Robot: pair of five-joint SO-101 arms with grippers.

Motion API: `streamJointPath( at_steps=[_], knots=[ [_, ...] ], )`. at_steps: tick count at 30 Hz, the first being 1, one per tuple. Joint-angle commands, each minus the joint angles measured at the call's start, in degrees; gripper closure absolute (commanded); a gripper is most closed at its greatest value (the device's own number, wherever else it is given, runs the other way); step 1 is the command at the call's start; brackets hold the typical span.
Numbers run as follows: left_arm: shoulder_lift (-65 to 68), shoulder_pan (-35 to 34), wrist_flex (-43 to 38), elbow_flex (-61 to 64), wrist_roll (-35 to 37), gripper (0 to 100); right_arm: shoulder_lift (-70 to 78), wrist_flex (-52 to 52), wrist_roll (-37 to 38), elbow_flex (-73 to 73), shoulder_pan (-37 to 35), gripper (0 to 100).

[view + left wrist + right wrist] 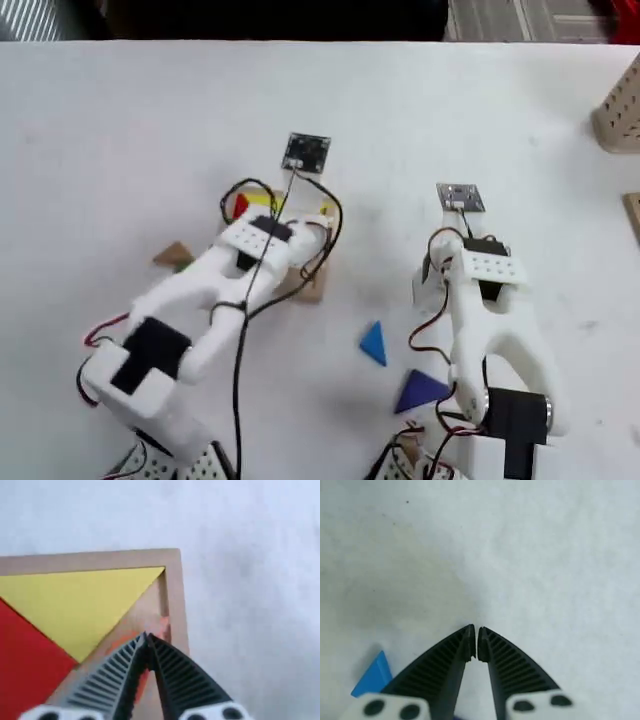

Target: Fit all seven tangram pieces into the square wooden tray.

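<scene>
The left hand, fingers pressed together, points into a corner of the square wooden tray, which holds a yellow triangle, a red piece and an orange piece. The right hand, also closed, hangs apart from the tray, near a blue triangle.

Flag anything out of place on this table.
Pieces lie loose outside the wooden tray: a blue triangle and a purple triangle on one side, a tan piece on the other. Nothing looks damaged.

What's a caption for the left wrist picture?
Shut left end effector over an orange piece beside the yellow triangle in the wooden tray.
</scene>
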Motion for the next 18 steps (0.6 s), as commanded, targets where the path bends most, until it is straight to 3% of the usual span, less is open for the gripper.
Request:
streamJointPath(
  at_steps=[1, 18],
  knots=[
    [0.13, 0.57, -1.49, -5.45, 0.79, 98, -2.07, -0.66, 0.88, -0.26, -0.66, 97.4],
    [5.76, 0.84, 0.97, -5.71, 1.23, 98, -2.07, -0.66, 0.88, -0.26, -0.75, 97.4]
  ],
)
